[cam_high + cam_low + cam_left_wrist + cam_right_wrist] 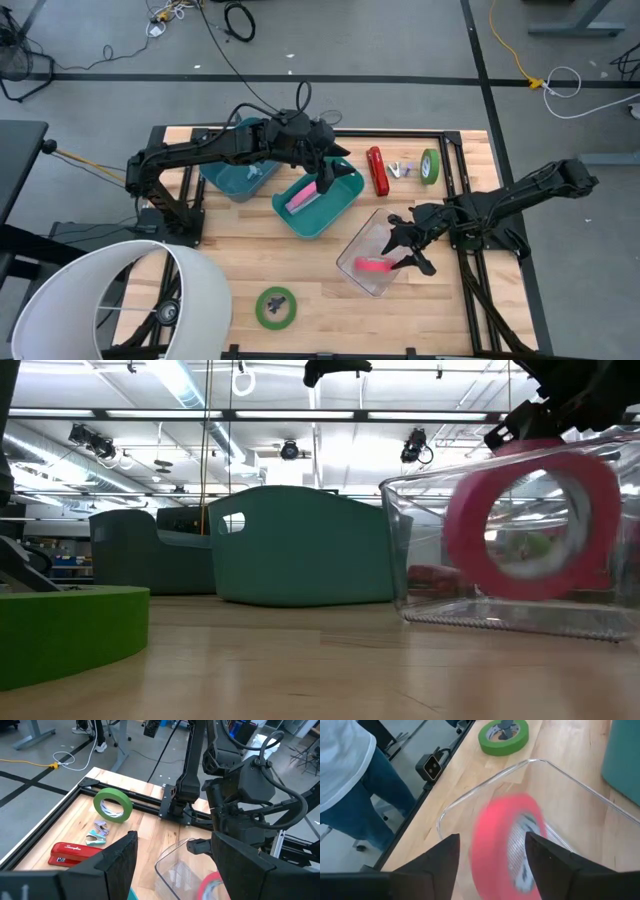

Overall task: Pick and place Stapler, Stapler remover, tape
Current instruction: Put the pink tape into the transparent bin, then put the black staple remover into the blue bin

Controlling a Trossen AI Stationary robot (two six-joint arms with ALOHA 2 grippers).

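Over the teal bin [318, 207] at mid-worktop hangs the left claw [330, 176], fingers wide, empty; rightward, the red tape [374, 265] stands on edge inside the clear tub [352, 247], the right claw [405, 248] spread above it, not gripping; the left wrist view shows the green tape [113, 805] upright near the worktop's far rail.

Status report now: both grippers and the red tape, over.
Right gripper open over clear bin. Red tape inside the bin, on edge. Left gripper open over teal bin.
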